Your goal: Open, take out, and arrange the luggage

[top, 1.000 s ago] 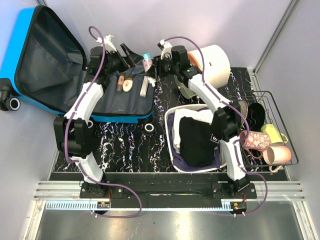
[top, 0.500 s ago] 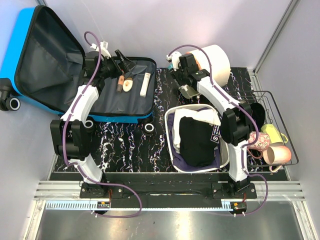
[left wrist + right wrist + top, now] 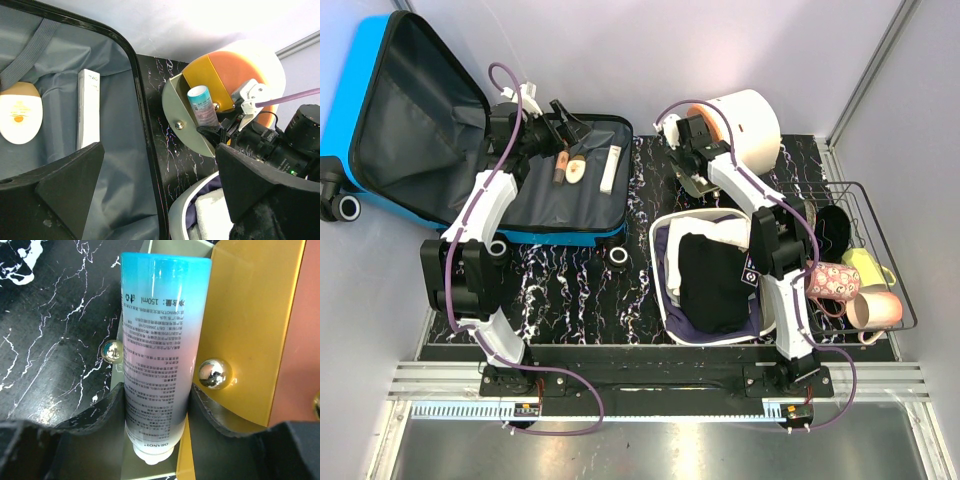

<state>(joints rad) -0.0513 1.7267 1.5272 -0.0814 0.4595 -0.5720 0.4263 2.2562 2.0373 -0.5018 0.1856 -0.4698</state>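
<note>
The blue luggage [image 3: 345, 100] lies open at the left, lid raised, grey lining [image 3: 112, 130] showing. In its base lie a white oval item [image 3: 576, 171], a slim white box [image 3: 611, 168] and a small brown tube [image 3: 560, 166]. My left gripper [image 3: 563, 118] hovers open and empty over the base's far edge. My right gripper [image 3: 690, 165] is shut on a blue-to-pink tube [image 3: 157, 355]. It holds the tube upright inside the grey compartment of a round organiser [image 3: 750, 120] with yellow and orange sections. The tube also shows in the left wrist view [image 3: 202, 105].
A white basin [image 3: 658, 275] with dark and white clothes stands in front of the organiser. A black wire basket [image 3: 890, 290] with mugs is at the right edge. A small black ring [image 3: 618, 258] lies by the luggage's near side.
My right gripper carried the tube from over the luggage rightward to the organiser. My left gripper drew back left over the luggage's far edge. Little has moved in the last half second.
</note>
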